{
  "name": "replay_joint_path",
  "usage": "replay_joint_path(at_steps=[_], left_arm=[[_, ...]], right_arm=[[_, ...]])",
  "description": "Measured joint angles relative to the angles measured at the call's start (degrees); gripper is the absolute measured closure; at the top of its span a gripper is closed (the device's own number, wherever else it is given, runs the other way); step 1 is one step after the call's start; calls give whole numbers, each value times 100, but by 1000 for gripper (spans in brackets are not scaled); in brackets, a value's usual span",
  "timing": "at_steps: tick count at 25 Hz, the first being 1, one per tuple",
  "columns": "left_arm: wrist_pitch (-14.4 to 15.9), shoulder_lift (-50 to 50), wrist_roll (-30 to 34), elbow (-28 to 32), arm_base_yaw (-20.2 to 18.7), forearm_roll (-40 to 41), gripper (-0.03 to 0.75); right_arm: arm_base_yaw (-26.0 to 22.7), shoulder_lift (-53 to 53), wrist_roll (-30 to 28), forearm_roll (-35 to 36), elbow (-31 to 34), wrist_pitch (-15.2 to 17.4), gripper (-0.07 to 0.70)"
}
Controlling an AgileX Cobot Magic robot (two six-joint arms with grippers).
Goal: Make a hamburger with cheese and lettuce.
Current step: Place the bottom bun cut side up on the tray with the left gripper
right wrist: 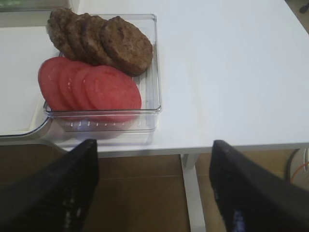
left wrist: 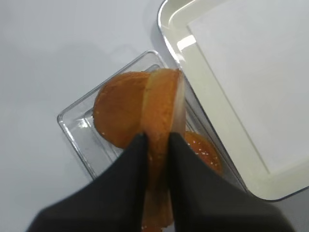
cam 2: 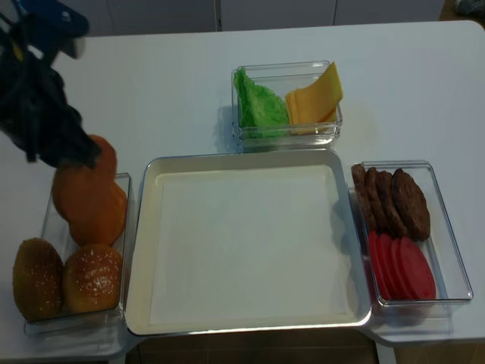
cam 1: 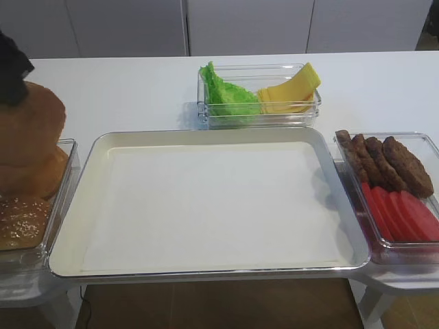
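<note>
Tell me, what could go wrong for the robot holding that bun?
The left gripper pinches the bun half only by its thin edge, so it might slip and fall back into the bun box. Swinging low, it could also bump the tray's rim. The lettuce and cheese overlap, so one might drag the other later.

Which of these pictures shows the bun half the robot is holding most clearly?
The left wrist view: the bun half sits edge-on, pinched in the left end effector. The realsense high view shows it lifted above its box. The other high view catches it, blurred, at the edge. The right wrist view misses it.
</note>
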Motion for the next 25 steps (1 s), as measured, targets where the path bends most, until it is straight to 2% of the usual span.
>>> replay_joint_path(at_steps=[9, 16, 21, 25], left_arm=[[0, 276, -1467, 0, -1814, 1383, 622], [-51, 929, -2901, 0, -3240, 3024, 622], [-109, 1397, -3542, 0, -3892, 3775, 622], [-151, 1660, -4028, 0, -4175, 4258, 622]], right_arm=[[0, 0, 0, 0, 0, 0, 71], [0, 0, 0, 0, 0, 0, 71], [0, 0, 0, 0, 0, 0, 71], [0, 0, 0, 0, 0, 0, 71]])
